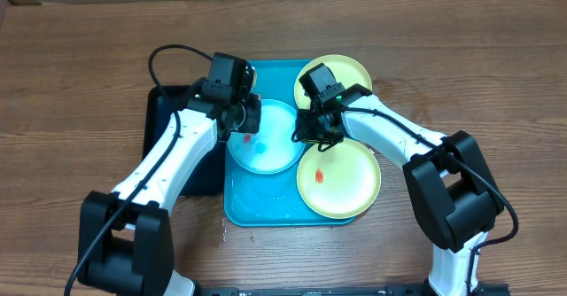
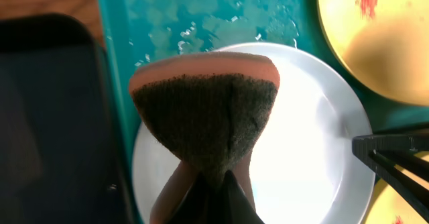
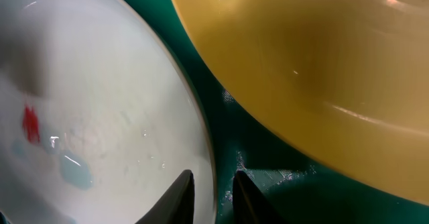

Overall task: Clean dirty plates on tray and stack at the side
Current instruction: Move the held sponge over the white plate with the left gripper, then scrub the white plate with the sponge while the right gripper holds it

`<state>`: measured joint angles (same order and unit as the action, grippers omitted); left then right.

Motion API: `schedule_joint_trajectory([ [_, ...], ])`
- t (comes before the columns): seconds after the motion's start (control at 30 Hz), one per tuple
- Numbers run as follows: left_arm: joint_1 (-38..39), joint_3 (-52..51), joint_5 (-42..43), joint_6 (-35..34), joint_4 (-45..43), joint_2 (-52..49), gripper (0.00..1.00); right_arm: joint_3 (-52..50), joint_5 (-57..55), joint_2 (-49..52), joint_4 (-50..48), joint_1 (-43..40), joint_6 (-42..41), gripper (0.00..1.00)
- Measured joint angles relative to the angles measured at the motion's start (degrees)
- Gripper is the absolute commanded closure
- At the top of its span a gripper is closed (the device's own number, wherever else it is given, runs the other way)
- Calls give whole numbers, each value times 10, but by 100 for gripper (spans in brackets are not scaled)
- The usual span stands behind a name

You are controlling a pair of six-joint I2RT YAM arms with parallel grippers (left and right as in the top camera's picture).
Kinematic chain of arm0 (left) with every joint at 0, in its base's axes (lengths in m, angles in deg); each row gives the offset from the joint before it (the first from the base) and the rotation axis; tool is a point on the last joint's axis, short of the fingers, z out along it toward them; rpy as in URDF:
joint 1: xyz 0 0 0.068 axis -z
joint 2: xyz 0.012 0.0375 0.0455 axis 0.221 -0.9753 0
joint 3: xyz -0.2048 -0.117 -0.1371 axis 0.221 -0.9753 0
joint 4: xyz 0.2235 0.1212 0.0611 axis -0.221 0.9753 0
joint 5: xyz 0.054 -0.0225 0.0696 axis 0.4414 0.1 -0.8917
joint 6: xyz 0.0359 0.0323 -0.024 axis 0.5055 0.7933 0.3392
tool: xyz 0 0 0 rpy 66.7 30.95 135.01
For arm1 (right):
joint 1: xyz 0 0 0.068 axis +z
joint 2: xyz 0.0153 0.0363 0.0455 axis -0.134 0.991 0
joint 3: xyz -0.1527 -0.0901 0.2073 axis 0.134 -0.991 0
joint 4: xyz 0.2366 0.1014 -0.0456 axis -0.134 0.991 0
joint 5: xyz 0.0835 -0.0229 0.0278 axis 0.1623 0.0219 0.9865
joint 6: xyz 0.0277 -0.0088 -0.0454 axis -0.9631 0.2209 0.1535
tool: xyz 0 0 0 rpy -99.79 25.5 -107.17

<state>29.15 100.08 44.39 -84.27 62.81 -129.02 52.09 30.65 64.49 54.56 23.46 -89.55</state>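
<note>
Nearest the robot, at 5 o'clock on the turquoise tray (image 1: pixel 257 209), a light green plate (image 1: pixel 350 190) lies flat with a red-orange smear (image 1: pixel 319 175) on it.

Just beyond, toward 9 o'clock on the tray, sits the light blue plate (image 1: pixel 270 145), apparently the one in hand. It carries a red mark (image 3: pixel 30 123) of its own on the pale centre.

The left tool (image 2: pixel 216 194) is clamped tight on an orange sponge (image 2: pixel 204 110) with a dark scouring face, poised over the blue plate's 9 o'clock side. Whether the pad touches the plate cannot be told.

At the plate's 3 o'clock edge, the right tool (image 3: pixel 213 197) has its fingers (image 3: pixel 182 194) a little apart astride the rim, with no firm pinch showing.

Farther off, at 1 o'clock, a second green plate (image 1: pixel 341 74) sits at the tray's far corner. A black tray (image 1: pixel 173 145) lies against the turquoise one at 9 o'clock on the wooden surface (image 1: pixel 80 48).

All three plates are on the tray and none is stacked aside, so the job appears to be at its first scrub. The next move likely calls for pressing the sponge onto the blue plate's mark and rubbing while the plate is kept from sliding on the wet tray. After that the plate can be lifted clear to the side.
</note>
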Motion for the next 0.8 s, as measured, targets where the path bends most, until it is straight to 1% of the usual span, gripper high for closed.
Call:
schedule_joint_trajectory([
  [0.17,0,0,16,0,1,-14,96,0,0,0,0,0,0,87],
  [0.53,0,0,20,0,11,-16,96,0,0,0,-3,0,0,88],
  [0.57,0,0,20,0,14,-16,96,-1,0,0,-5,0,0,89],
  [0.67,0,0,20,0,17,-16,96,-3,0,0,-7,0,0,96],
  [0.8,0,0,20,-1,22,-16,96,-4,-3,1,-8,0,0,96],
])
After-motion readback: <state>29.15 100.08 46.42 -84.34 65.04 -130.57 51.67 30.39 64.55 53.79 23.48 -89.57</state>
